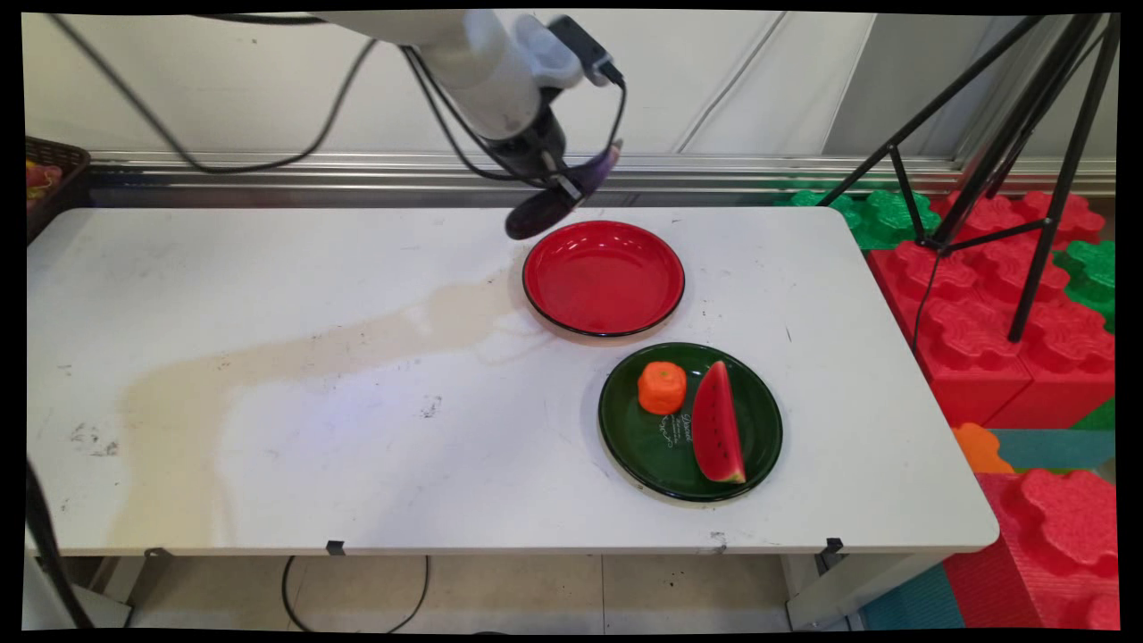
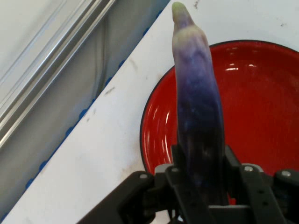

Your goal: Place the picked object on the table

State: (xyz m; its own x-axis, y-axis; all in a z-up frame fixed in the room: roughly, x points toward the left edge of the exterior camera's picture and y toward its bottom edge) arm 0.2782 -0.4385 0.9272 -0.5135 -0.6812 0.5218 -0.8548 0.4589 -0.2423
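In the main view there are two plates, one red plate [image 1: 604, 278] and one green plate [image 1: 690, 421], both on the white table [image 1: 312, 375]; the green one sits just beside the red plate on its near right side and carries two toy foods, one orange piece [image 1: 662, 388] and one watermelon slice [image 1: 717, 422]. One gripper [image 1: 555, 183] hangs above the red plate's far left rim, its fingers clamped on a single purple eggplant [image 1: 558, 196], which is held off the table and tilted, its dark end low toward the plate's left edge. The table top is scuffed, with a long tan shadow of the arm running leftward from the red plate. Behind the red plate a metal rail [image 1: 357, 165] runs along a pale wall; to the plate's right stand red and green foam blocks [image 1: 1009, 304] and one black tripod [image 1: 1000, 161]; far to its left a dark basket [image 1: 49, 179] shows at the table's end. In the hand view, the gripper [image 2: 202, 186] grips the eggplant [image 2: 196, 93] between its two fingers, the pale tip pointing away, with the red plate [image 2: 261, 112] under and beside it and white table [image 2: 93, 158] on the other side.
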